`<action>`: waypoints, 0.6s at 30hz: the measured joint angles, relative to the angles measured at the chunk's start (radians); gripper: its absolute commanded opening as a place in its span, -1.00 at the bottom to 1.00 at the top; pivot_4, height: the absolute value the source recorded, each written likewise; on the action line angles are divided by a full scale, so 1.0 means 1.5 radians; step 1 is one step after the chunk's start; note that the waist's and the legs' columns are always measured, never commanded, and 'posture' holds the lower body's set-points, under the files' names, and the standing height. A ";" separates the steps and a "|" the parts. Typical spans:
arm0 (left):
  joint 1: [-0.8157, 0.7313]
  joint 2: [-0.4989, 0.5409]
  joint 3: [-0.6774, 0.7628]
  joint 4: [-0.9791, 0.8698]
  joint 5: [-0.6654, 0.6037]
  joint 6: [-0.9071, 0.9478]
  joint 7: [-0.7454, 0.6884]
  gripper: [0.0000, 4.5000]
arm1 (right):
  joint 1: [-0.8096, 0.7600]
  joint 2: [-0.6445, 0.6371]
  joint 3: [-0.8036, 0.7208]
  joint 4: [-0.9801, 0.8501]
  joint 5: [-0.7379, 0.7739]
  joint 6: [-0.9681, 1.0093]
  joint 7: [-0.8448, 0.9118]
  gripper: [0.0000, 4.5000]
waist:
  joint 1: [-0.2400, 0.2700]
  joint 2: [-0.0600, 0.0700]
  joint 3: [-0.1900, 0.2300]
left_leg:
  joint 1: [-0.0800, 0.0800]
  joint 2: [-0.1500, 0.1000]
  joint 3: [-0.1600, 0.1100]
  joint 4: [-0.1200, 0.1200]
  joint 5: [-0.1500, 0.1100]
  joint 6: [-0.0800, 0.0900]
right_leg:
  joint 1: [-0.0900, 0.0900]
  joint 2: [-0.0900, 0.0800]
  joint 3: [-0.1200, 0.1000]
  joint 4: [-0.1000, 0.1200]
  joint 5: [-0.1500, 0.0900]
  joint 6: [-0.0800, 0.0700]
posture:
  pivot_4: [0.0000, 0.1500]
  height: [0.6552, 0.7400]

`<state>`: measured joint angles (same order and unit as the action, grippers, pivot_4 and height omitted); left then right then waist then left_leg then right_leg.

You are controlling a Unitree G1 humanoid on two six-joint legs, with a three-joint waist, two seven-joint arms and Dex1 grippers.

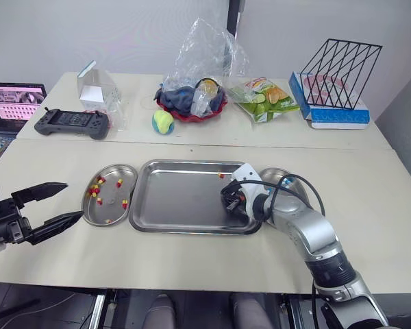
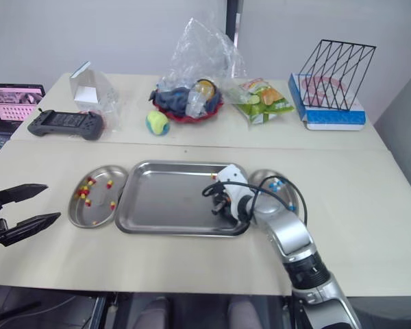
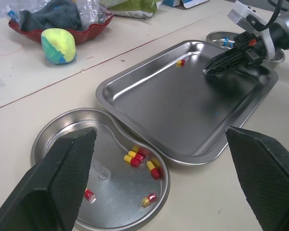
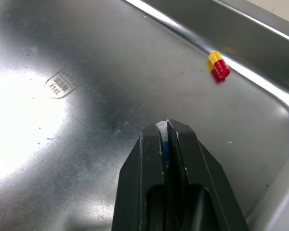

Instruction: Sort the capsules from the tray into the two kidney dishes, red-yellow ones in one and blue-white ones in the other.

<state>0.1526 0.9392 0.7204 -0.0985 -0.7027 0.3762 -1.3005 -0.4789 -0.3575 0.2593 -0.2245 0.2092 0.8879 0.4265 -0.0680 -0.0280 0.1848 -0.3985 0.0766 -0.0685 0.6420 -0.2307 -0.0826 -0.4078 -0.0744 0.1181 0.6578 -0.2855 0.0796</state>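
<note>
A steel tray (image 1: 178, 199) lies mid-table between two kidney dishes. The left dish (image 1: 113, 171) holds several red-yellow capsules (image 3: 134, 159). The right dish (image 1: 274, 173) holds blue-white capsules (image 2: 277, 184). My right gripper (image 4: 166, 126) hangs low over the tray's right end, shut on a blue-white capsule (image 4: 164, 148) pinched between its fingertips. One red-yellow capsule (image 4: 218, 65) lies in the tray near its far right rim, just beyond that gripper. My left gripper (image 1: 51, 203) is open with nothing in it, off to the left of the left dish near the table's front edge.
Along the back table sit a laptop (image 1: 14, 103), a game controller (image 1: 72, 123), a clear plastic box (image 1: 99, 86), a green-yellow ball (image 1: 163, 122), a red bowl with cloth and a plastic bag (image 1: 192, 103), a snack bag (image 1: 264, 98) and a black wire rack (image 1: 339, 65).
</note>
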 measured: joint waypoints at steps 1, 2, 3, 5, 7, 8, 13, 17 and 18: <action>-0.002 0.000 -0.002 0.002 0.000 0.000 0.002 1.00 | 0.000 -0.002 0.001 0.002 -0.001 -0.008 0.007 -0.99 | 0.000 0.000 0.000 | 0.000 0.000 0.000 0.000 0.000 0.000 | 0.000 0.000 0.000 0.000 0.000 0.000 | 1.00 0.74; -0.002 0.000 -0.003 0.003 0.000 0.000 0.002 1.00 | 0.000 -0.003 0.001 0.004 0.000 -0.017 0.013 -0.99 | -0.001 0.000 0.000 | 0.000 0.000 0.000 0.000 0.000 0.000 | 0.000 0.000 0.000 0.000 0.000 0.000 | 1.00 0.74; -0.002 0.000 -0.005 0.004 0.000 0.000 0.003 1.00 | 0.000 -0.003 -0.001 0.005 0.001 -0.023 0.019 -0.99 | -0.001 0.000 0.000 | 0.000 0.000 0.000 0.000 0.000 0.000 | 0.000 0.000 0.000 0.000 0.000 0.000 | 1.00 0.74; -0.005 0.000 -0.010 0.006 -0.001 0.001 0.002 1.00 | -0.003 -0.003 -0.025 0.005 0.022 -0.039 0.046 -0.99 | -0.001 0.000 0.000 | 0.000 0.000 0.000 0.000 0.000 0.000 | 0.000 0.000 0.000 0.000 0.000 0.000 | 1.00 0.74; -0.011 0.000 -0.013 0.010 -0.002 0.004 0.002 1.00 | -0.017 -0.004 -0.063 0.004 0.053 -0.049 0.075 -0.99 | 0.000 0.000 0.000 | 0.000 0.000 0.000 0.000 0.000 0.000 | 0.000 0.000 0.000 0.000 0.000 0.000 | 1.00 0.74; -0.018 0.000 -0.016 0.015 -0.002 0.006 0.002 1.00 | -0.023 -0.010 -0.080 0.002 0.064 -0.056 0.088 -0.99 | 0.001 0.000 0.000 | 0.000 0.000 0.000 0.000 0.000 0.000 | 0.000 0.000 0.000 0.000 0.000 0.000 | 1.00 0.74; -0.080 0.003 -0.040 0.050 -0.007 0.024 0.007 1.00 | -0.027 -0.146 -0.170 0.039 0.087 -0.108 0.174 -0.99 | 0.013 0.000 0.000 | 0.000 0.000 0.000 0.000 0.000 0.000 | 0.001 -0.001 -0.001 -0.001 0.000 0.000 | 1.00 0.74; -0.098 0.005 -0.057 0.059 -0.008 0.037 0.003 1.00 | 0.008 -0.209 -0.219 0.068 0.086 -0.128 0.212 -0.99 | 0.010 0.000 0.000 | 0.000 0.000 0.000 0.000 0.000 0.000 | 0.001 0.001 0.000 -0.001 0.000 0.000 | 1.00 0.74; -0.103 0.005 -0.061 0.060 -0.007 0.039 0.002 1.00 | 0.021 -0.212 -0.219 0.068 0.086 -0.135 0.221 -0.99 | 0.005 0.000 0.000 | 0.000 0.000 0.000 0.000 0.000 0.000 | 0.001 0.001 0.000 0.000 0.000 0.000 | 1.00 0.74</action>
<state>-0.0021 0.9470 0.6291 -0.0087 -0.7139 0.4349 -1.2976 -0.4478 -0.6759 -0.0686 -0.1222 0.3378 0.6856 0.7576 -0.0601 -0.0283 0.1851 -0.3977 0.0773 -0.0686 0.6417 -0.2308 -0.0824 -0.4070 -0.0730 0.1180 0.6571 -0.2860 0.0789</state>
